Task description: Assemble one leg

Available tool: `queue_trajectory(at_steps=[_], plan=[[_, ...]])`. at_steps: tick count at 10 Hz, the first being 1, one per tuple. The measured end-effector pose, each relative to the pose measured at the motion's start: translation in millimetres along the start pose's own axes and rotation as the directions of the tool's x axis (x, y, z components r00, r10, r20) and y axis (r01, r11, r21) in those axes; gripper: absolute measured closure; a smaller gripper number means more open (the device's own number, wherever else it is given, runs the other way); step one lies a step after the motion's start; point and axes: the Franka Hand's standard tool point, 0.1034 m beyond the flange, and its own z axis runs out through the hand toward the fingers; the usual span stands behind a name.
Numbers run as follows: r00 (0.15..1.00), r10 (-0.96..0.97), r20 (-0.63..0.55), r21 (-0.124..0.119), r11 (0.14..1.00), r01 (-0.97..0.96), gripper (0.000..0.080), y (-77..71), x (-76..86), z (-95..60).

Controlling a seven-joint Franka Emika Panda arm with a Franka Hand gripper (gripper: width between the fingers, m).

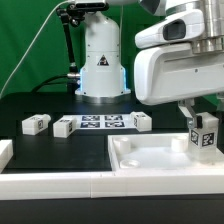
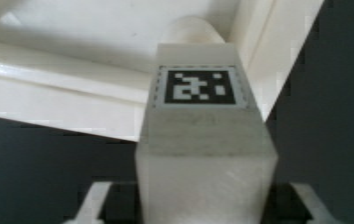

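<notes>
My gripper (image 1: 203, 126) is shut on a white leg (image 1: 206, 138) with a black-and-white tag. It holds the leg upright just over the near right corner of the large white tray (image 1: 150, 158). In the wrist view the leg (image 2: 197, 120) fills the middle between my gripper (image 2: 200, 205) fingers, its tag facing the camera. The tray's raised rim (image 2: 266, 40) and inner corner lie right behind the leg's far end. I cannot tell whether the leg touches the tray.
Three more white legs lie on the black table: one (image 1: 36, 124) at the exterior view's left, one (image 1: 65, 128) beside it, one (image 1: 140, 122) further right. The marker board (image 1: 101, 123) lies between them. The arm's base (image 1: 100, 60) stands behind.
</notes>
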Motion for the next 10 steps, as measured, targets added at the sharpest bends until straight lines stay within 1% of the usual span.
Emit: queue_trajectory(at_steps=[2, 4, 5, 6, 7, 8, 9, 10], plan=[[0.976, 0.218, -0.007, -0.007, 0.976, -0.218, 0.0509, 4.5, -0.8, 0.5], [0.915, 0.403, -0.014, -0.013, 0.915, -0.403, 0.0509, 7.9, -1.3, 1.0], [0.849, 0.528, -0.027, -0.014, 0.849, -0.529, 0.0509, 10.7, -2.2, 0.5], [0.763, 0.645, -0.038, -0.013, 0.763, -0.646, 0.0509, 12.1, -4.1, 0.2], [0.634, 0.772, -0.052, -0.018, 0.634, -0.773, 0.0509, 11.1, -8.3, -1.1], [0.577, 0.814, -0.064, -0.023, 0.577, -0.817, 0.0508, 10.5, -9.3, -1.5], [0.478, 0.876, -0.068, -0.019, 0.478, -0.878, 0.0508, 12.6, -10.6, -1.3], [0.41, 0.909, -0.071, -0.02, 0.409, -0.912, 0.0507, 13.7, -11.8, -1.2]])
